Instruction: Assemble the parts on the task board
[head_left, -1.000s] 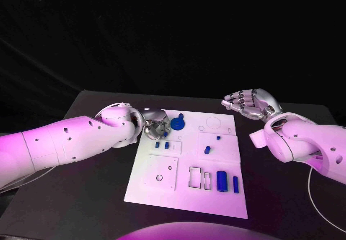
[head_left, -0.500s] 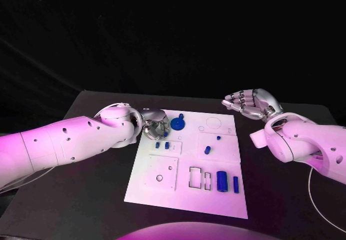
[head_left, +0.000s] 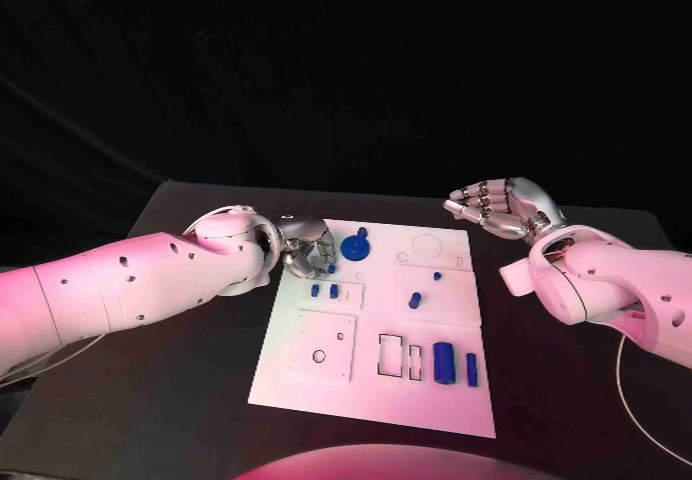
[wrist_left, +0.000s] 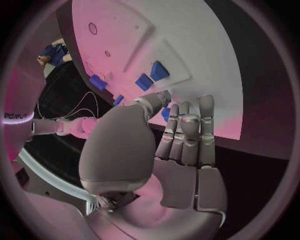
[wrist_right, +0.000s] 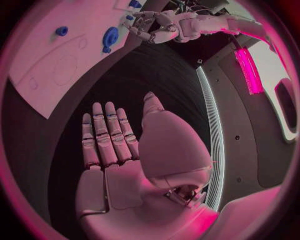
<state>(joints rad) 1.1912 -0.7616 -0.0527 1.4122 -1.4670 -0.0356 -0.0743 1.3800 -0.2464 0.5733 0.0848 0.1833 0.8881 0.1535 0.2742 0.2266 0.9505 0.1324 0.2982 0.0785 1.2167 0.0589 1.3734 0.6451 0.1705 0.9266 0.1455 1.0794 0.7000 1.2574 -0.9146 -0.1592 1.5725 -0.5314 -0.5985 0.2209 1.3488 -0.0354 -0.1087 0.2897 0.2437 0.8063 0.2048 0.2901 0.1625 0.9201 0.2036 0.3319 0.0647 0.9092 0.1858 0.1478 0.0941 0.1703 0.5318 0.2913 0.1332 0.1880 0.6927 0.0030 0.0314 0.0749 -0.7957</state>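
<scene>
- Fingers of our left hand (head_left: 306, 252) look curled; whether they pinch anything, we cannot tell. Right hand (head_left: 498, 208) hovers released.
- Round blue part (head_left: 356, 244) lies upper-centre on the task board (head_left: 325, 375); we should approach squarely.

Matt black desk (head_left: 159, 400), smooth flat white plastic task board (head_left: 361, 395), small glossy blue plastic parts (head_left: 444, 361), silver metallic left robot hand (head_left: 307, 250), smooth white plastic arm shells (head_left: 130, 285)

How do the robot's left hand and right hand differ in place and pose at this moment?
The silver left hand sits at the white task board's far left corner, beside the round blue part; the silver right hand hangs off the board, over the black table. The left's fingers curl; the right's lie straight. Both hold nothing.
</scene>
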